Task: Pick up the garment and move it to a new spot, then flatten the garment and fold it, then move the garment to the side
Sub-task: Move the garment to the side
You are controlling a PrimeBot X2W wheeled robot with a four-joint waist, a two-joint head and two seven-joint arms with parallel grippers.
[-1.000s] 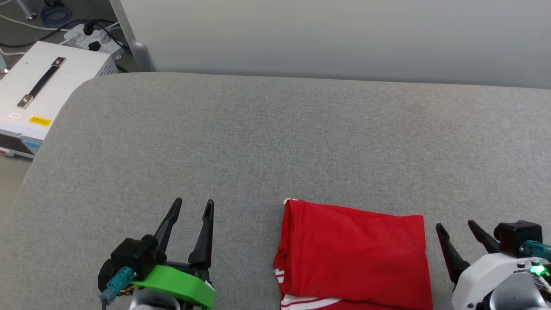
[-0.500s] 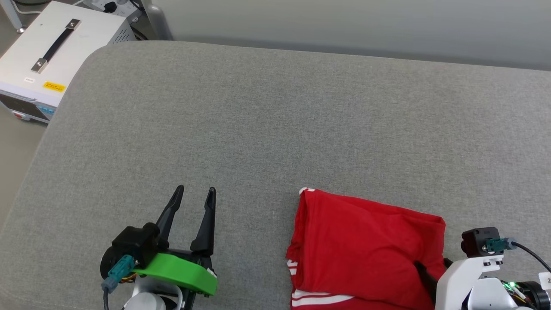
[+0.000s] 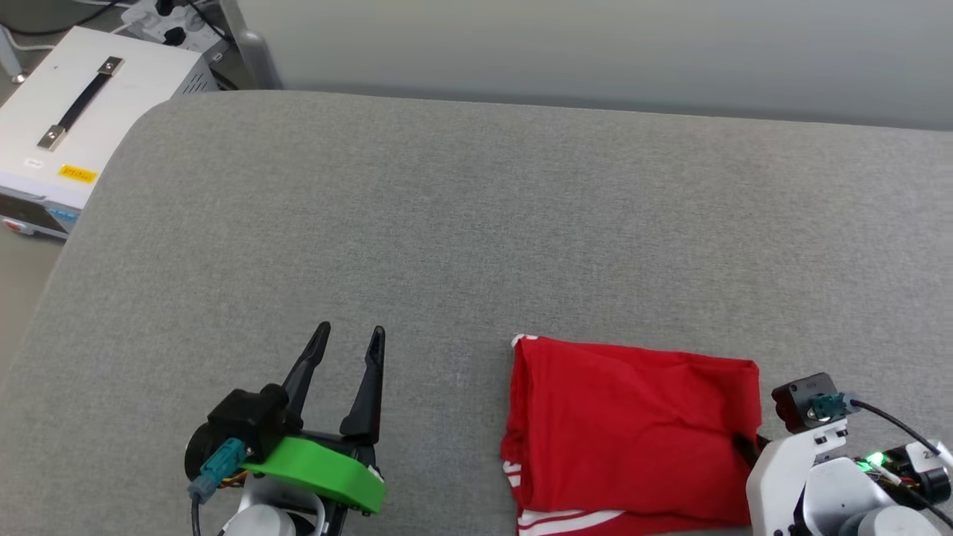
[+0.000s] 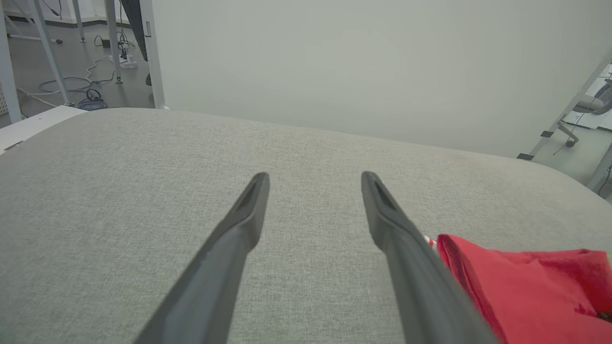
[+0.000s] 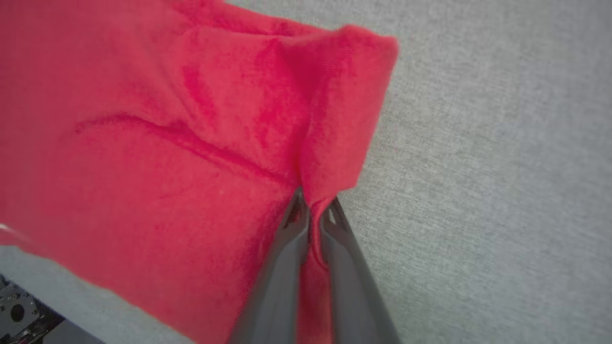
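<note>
Note for you: a second ago the right gripper [image 5: 313,210] stood with its fingers spread just beside the right edge of the shirt [image 3: 633,424]. Now it has come in over that edge and pinched shut. In the right wrist view the two fingers sit close together with a ridge of red cloth puckered between them, so the hold is on fabric. The head camera has also shifted a little, so don't read that as the shirt moving. The shirt lies folded in a neat block on the near right part of the grey padded surface [image 3: 476,223], striped trim at its near edge. My reading: folding is done, and this grip opens the last step, moving it aside. The left gripper [image 3: 350,339] sits to the left, apart from the shirt, fingers spread wide, holding nothing.
</note>
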